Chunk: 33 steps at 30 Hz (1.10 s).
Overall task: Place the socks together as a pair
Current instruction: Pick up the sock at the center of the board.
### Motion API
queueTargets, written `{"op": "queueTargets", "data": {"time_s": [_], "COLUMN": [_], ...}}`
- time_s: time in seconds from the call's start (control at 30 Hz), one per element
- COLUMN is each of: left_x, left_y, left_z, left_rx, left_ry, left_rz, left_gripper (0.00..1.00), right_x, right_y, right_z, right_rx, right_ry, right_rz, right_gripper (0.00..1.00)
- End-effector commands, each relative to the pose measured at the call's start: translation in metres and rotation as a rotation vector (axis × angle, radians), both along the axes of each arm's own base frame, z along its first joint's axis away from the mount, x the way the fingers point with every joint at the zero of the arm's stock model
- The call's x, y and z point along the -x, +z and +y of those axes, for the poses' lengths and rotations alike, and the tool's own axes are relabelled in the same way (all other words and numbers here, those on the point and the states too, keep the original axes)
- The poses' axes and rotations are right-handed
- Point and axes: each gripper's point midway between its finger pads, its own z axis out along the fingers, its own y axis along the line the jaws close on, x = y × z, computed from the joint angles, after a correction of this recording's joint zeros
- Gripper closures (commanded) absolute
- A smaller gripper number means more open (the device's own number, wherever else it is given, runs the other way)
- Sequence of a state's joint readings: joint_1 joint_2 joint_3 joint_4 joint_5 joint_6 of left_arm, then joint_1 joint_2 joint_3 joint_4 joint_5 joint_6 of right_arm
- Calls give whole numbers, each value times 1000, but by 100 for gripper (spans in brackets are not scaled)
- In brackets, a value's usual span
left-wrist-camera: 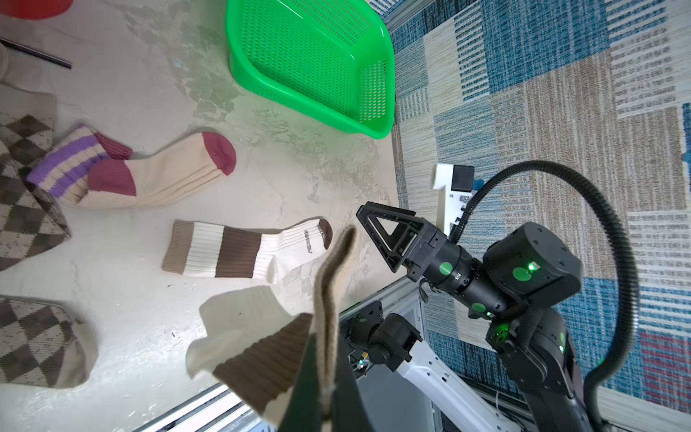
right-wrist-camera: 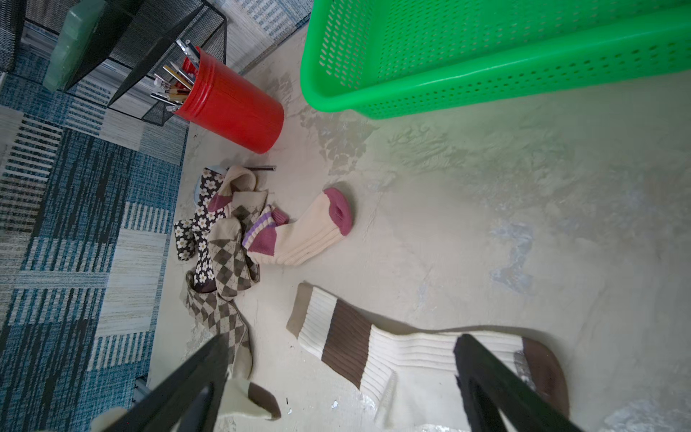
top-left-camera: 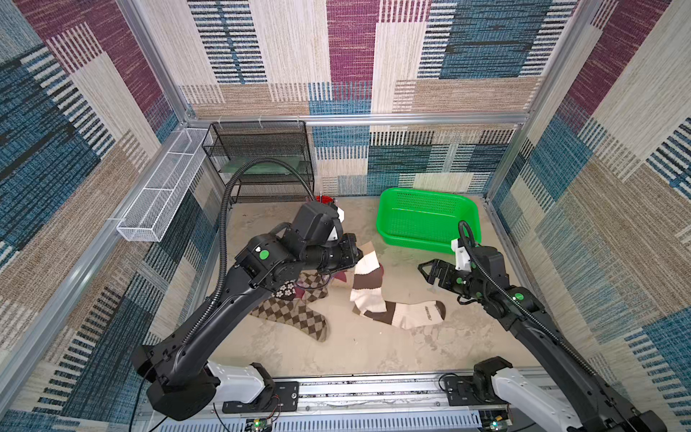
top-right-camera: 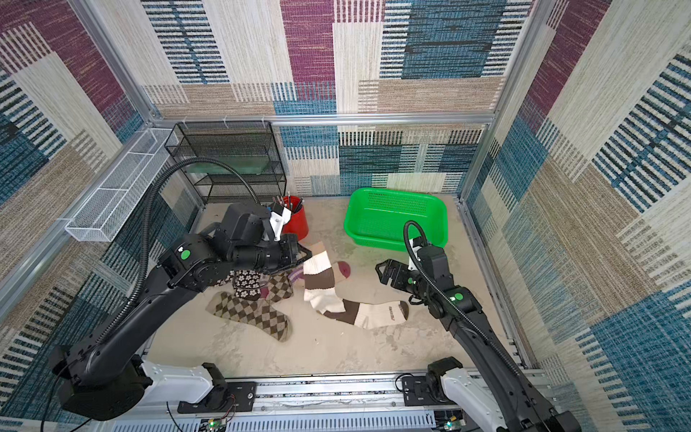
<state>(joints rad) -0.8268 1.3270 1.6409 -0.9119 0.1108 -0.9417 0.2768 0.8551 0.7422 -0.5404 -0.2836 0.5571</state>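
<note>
Socks, counted: 2 cream-brown, 2 argyle, 2 beige w/ purple stripes + maroon toes. The flower-print ones are buried in the heap, so their count is unclear. Also 1 green basket [top-left-camera: 383, 215], 1 red cup [top-right-camera: 298, 221] of pens, 1 black mesh shelf [top-left-camera: 261, 157], 1 white mesh tray [top-left-camera: 157, 194] and 2 arms.

The left gripper [top-left-camera: 358, 255] is pinched tight on the tan cuff of the hanging sock [top-left-camera: 368, 278], a cream-brown one. Its lower end comes down by the cuff of the flat sock [top-left-camera: 409, 315], its match; contact can't be told. The flat sock lies mid-table, toe twd the right gripper [top-left-camera: 429, 276]. That gripper is spread wide w/ nothing btwn its fingers, above the table near that toe.

The heap sits under the left arm: a long argyle sock [top-right-camera: 254, 311], a second argyle sock [top-right-camera: 280, 288], a flower sock [top-right-camera: 246, 285] and a folded striped sock [right-wrist-camera: 239, 179]. The spread striped sock [right-wrist-camera: 310, 232] lies just beside it.

Edges: the basket is far right near the back wall, cup + shelf are far left, and the tray hangs on the left wall. The widest open stretch is the front strip btwn the socks and the base rail [top-left-camera: 355, 389]. There's also a gap btwn the spread striped sock's toe and the basket.

The table top [top-left-camera: 355, 349] is beige, mottled w/ grey-green stains. The walls [top-left-camera: 467, 56] on 3 sides are a patchwork weave in blue, maroon and beige, held in alu frame.
</note>
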Motion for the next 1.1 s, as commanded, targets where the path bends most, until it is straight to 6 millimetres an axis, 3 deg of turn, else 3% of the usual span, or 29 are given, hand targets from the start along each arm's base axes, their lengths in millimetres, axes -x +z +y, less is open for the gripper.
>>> {"op": "queueTargets", "data": {"time_s": [0.0,0.17,0.47,0.63,0.8,0.93,1.07], "left_x": [-13,-29,-56,-61,-61,-51,-39], "left_y": [-16,-75,-162,-183,-198,-213,-226], "left_z": [3,26,117,151,167,173,182], "left_rx": [43,2,-158,-198,-242,-258,-268], "left_ry": [154,274,474,520,512,502,519], "left_rz": [30,58,103,120,139,173,194], "left_gripper": [100,100,100,100,100,100,100], "right_x": [3,13,39,55,65,74,74], "right_y": [4,-20,-53,-66,-91,-124,-140], "right_z": [6,24,87,134,181,196,202], "right_rx": [-16,-70,-47,-35,48,163,205], "right_ry": [52,133,325,429,517,534,505], "right_rz": [-42,59,238,329,462,576,616], "right_gripper": [4,4,4,0,14,27,36]}}
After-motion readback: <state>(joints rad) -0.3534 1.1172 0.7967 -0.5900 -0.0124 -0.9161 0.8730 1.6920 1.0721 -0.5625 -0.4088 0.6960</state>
